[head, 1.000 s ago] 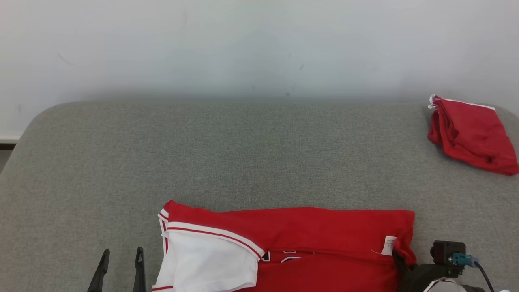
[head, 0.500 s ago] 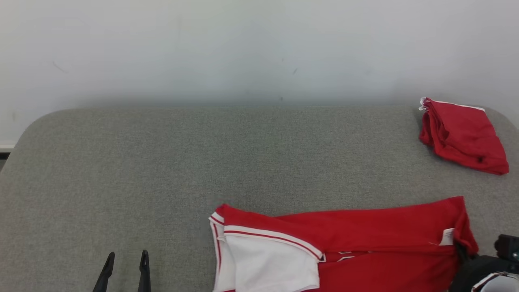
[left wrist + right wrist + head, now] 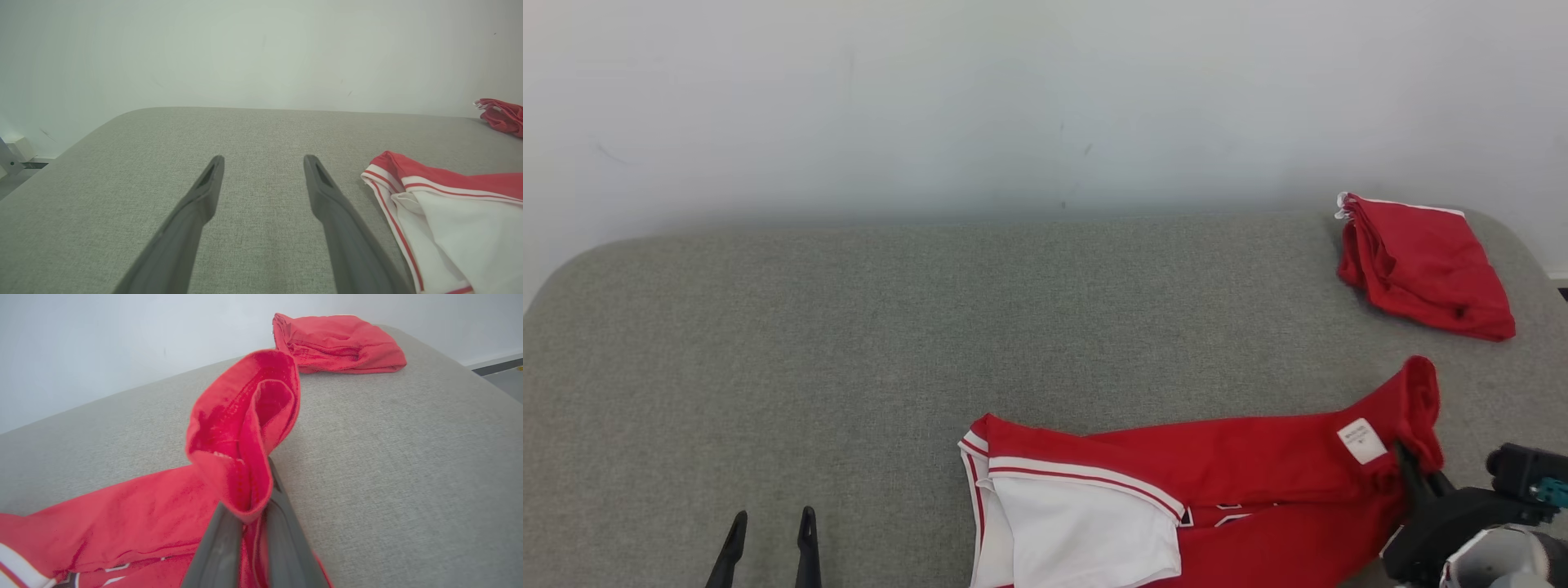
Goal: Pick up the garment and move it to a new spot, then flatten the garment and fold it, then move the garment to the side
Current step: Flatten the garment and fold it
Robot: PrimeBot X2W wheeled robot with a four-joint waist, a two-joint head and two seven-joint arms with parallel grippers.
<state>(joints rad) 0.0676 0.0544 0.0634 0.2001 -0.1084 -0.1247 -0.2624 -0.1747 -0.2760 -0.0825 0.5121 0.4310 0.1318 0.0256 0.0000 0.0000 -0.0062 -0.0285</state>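
The garment (image 3: 1217, 478) is a red jersey with a white panel (image 3: 1086, 535) edged in red-and-white striped trim (image 3: 1078, 478). It lies folded into a long band along the near edge of the grey counter (image 3: 849, 343), right of centre. The white panel is at its left end, and the cloth runs off the bottom of the head view. Its right end rises off the counter, bunched into a curled loop and pinched between the fingers of the right claw (image 3: 1409, 465). A white label (image 3: 1361, 441) shows near that raised end.
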